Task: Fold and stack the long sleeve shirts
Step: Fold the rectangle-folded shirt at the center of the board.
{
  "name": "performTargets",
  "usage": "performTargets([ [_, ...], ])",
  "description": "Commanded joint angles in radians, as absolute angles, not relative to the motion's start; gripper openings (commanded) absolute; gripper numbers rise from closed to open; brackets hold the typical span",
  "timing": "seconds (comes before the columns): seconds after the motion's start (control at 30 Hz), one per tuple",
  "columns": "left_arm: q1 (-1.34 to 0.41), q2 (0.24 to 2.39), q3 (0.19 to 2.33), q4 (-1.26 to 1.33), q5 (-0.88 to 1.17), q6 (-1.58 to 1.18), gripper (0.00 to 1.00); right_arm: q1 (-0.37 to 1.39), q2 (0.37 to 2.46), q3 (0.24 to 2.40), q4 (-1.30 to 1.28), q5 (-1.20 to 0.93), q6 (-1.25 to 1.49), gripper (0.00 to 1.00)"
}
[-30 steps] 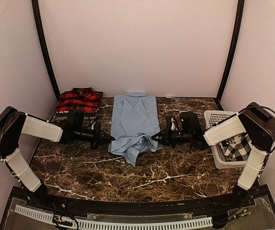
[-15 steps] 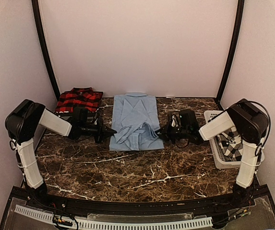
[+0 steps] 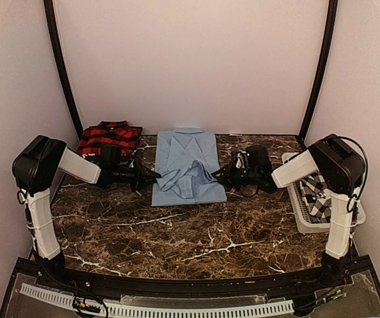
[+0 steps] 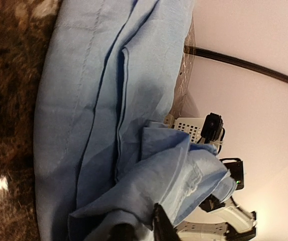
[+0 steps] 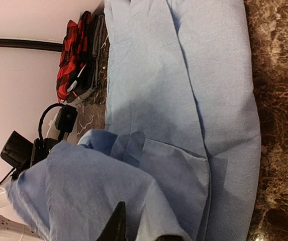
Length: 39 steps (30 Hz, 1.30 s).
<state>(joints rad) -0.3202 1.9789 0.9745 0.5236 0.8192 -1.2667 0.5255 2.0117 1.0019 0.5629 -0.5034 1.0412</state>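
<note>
Where left gripper (image 3: 154,176) ends, shirt (image 3: 188,158) begins.

Lt blue shirt (image 3: 188,165): plain, no pattern, same soft blue all over. Plaid shirt (image 3: 110,138): red & blk. Checked shirt (image 3: 325,202): blk & wht squares. Basket (image 3: 294,159): wht lattice. Table (image 3: 196,245): dk brown marble w/ wht veins. Left arm (image 3: 77,165), right arm (image 3: 294,173): wht links, blk joints. Walls (image 3: 190,66): pale pinkish-grey; corner strips (image 3: 60,73) blk.

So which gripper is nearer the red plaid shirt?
Left. The left gripper sits just front-right of the plaid shirt; the right gripper is across the blue shirt, on its right side.
</note>
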Motion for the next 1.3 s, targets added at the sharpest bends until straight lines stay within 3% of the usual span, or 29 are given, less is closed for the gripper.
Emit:
performTargets([
  [0.0,-0.306,1.99,1.035,0.482,0.818,-1.203,0.28,0.502,2.009,1.02,0.557,-0.509,1.025,0.27],
  [0.1,-0.299,1.978,1.06,0.422,0.816,-1.17,0.51,0.482,1.974,1.016,0.523,-0.502,1.0,0.44],
  [0.23,-0.279,1.938,1.098,0.331,0.785,-1.096,0.69,0.458,1.9,1.035,0.421,-0.469,0.927,0.58],
  [0.37,-0.263,1.89,1.124,0.273,0.76,-1.019,0.79,0.451,1.835,1.059,0.312,-0.415,0.849,0.64],
  [0.5,-0.262,1.857,1.141,0.224,0.743,-0.965,0.84,0.467,1.798,1.08,0.241,-0.378,0.781,0.65],
  [0.7,-0.271,1.775,1.104,0.126,0.694,-0.874,0.79,0.521,1.774,1.112,0.145,-0.331,0.682,0.55],
  [0.87,-0.319,1.683,1.029,0.037,0.63,-0.805,0.49,0.575,1.742,1.094,0.149,-0.302,0.646,0.45],
  [0.97,-0.368,1.633,0.974,0.04,0.59,-0.799,0.41,0.594,1.712,1.056,0.213,-0.283,0.659,0.41],
  [1.27,-0.456,1.783,1.116,0.096,0.607,-0.803,0.33,0.624,1.845,1.159,0.229,-0.297,0.659,0.35],
])
